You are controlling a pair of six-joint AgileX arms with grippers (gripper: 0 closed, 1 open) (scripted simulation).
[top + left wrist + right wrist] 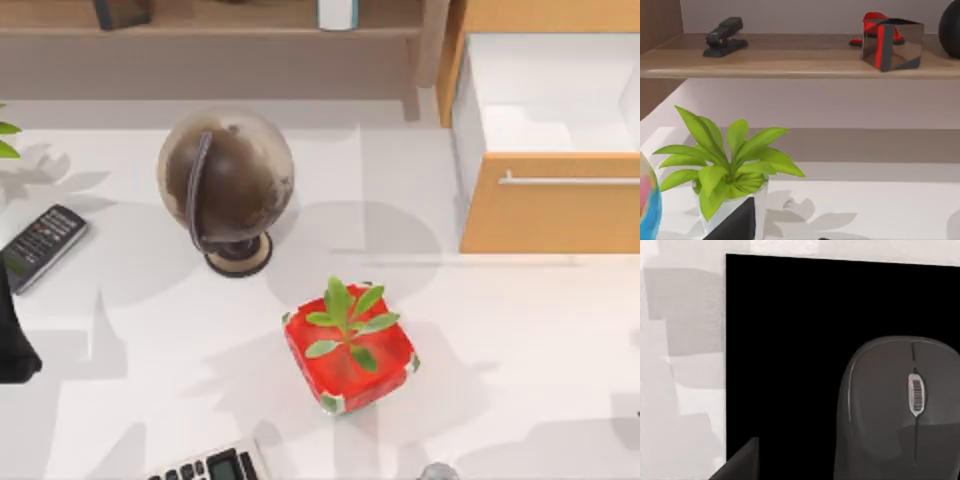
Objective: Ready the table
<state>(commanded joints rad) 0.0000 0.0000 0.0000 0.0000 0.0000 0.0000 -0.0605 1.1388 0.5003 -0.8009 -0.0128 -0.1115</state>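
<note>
The white table (520, 330) spans nearly the whole top view, from the near edge up to the light-brown shelf (220, 25) along its far edge. At the far right corner stands the orange-tan drawer unit (550, 215), its drawer pulled open with a pale interior and a silver handle (570, 180) across the front. Left of centre, toward the far edge, a dark brown globe (225, 180) sits upright on its round base. Near the middle, closer to the near edge, is a red pot with a green plant (350, 345). A black remote (42, 245) lies by the left edge, and a calculator (210, 467) is cut by the near edge. A dark shape at the left edge (15, 335) may be part of my left arm, though too little of it is visible to be sure; whether either gripper is open or closed cannot be told. The left wrist view shows a leafy plant in a white pot (727, 172) on the tabletop, and on the shelf above a black stapler (725, 37) and a mirrored cube (892, 45). The right wrist view shows a grey mouse (900, 410) resting on a black mat (790, 355).
</note>
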